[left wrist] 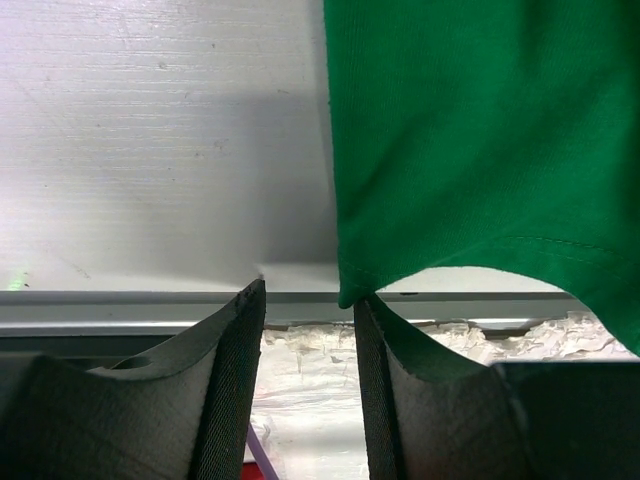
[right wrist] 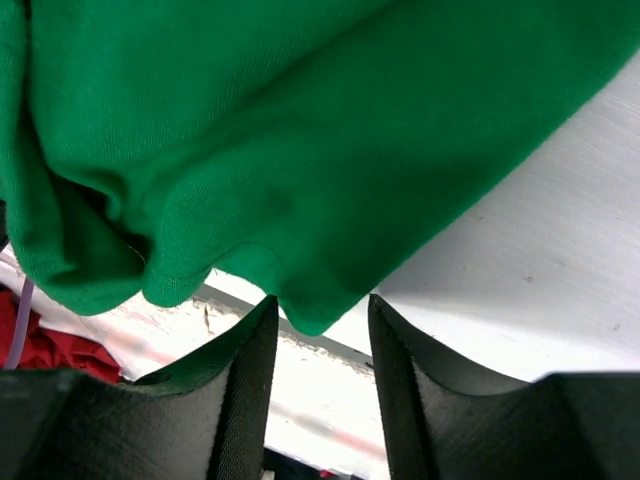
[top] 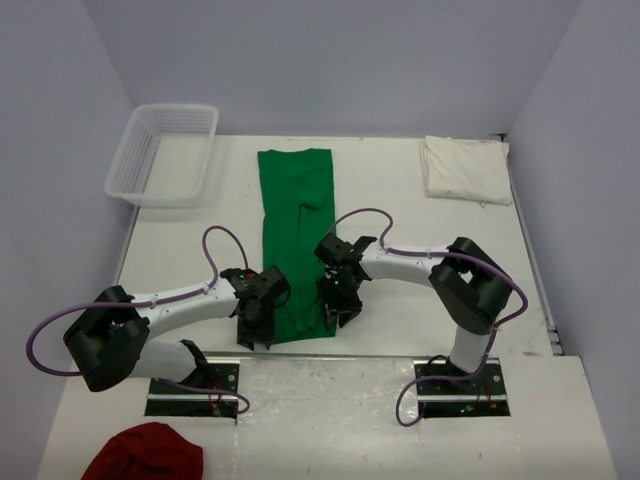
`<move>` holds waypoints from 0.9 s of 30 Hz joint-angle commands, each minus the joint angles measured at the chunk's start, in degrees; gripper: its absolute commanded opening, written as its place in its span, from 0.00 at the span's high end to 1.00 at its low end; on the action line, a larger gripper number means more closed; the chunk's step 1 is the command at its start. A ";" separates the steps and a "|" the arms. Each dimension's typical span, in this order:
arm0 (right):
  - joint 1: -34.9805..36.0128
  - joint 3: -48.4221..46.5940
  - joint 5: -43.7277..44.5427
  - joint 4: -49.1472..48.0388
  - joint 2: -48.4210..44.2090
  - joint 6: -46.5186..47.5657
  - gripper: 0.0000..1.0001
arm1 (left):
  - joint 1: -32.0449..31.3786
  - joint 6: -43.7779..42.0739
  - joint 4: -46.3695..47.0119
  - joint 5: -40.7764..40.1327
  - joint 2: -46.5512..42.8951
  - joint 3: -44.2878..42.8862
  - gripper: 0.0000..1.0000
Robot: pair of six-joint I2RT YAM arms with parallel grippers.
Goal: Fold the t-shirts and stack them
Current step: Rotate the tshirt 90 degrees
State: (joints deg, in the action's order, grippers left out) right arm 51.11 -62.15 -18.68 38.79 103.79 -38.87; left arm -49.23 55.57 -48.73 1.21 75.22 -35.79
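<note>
We are seeing the left gripper and right gripper half open, gripping nothing, at the near hem of the green t-shirt lying lengthwise mid table; its left corner is sitting barely inside the gap, so closing risks missing it and skewing the fold

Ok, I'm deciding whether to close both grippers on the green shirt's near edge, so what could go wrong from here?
1. The green t-shirt has its corner at the edge of the left gripper, barely inside the gap, so it may close on almost nothing.
2. Only the tip of a fold dips into the right gripper; it could slip out or lift one layer, skewing the fold.
</note>
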 commanded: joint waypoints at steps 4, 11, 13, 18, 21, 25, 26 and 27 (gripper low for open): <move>0.30 -3.15 2.33 4.10 1.33 -2.08 0.61 | -0.16 2.17 -0.22 -0.69 -0.52 0.20 0.57; 0.30 -0.52 3.21 4.02 -0.60 -4.37 0.75 | -0.16 3.23 -1.46 0.28 1.24 -2.00 0.56; 0.30 0.80 3.21 4.02 -1.04 -4.98 0.82 | -0.16 3.58 -1.10 1.16 1.68 -2.18 0.56; 0.30 3.35 4.26 3.58 -3.94 -6.13 0.95 | -0.16 4.63 -2.07 0.98 3.09 -3.41 0.56; 0.30 4.76 4.79 3.49 -4.82 -6.57 1.00 | -0.16 4.81 -2.60 1.07 3.97 -3.67 0.56; 0.30 6.07 4.62 3.05 -4.73 -7.01 1.00 | -0.16 5.07 -2.51 1.33 4.49 -3.32 0.55; 0.30 6.16 4.79 3.31 -4.82 -7.18 1.00 | -0.16 5.33 -2.68 1.25 4.67 -3.23 0.55; 0.30 6.42 4.70 3.31 -4.91 -7.36 1.00 | -0.16 5.51 -3.12 1.25 4.76 -3.15 0.55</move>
State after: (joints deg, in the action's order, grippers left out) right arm 51.09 -56.82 -15.55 41.15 100.79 -44.86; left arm -49.23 59.02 -49.63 2.35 79.48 -37.74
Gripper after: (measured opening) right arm 0.008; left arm 0.448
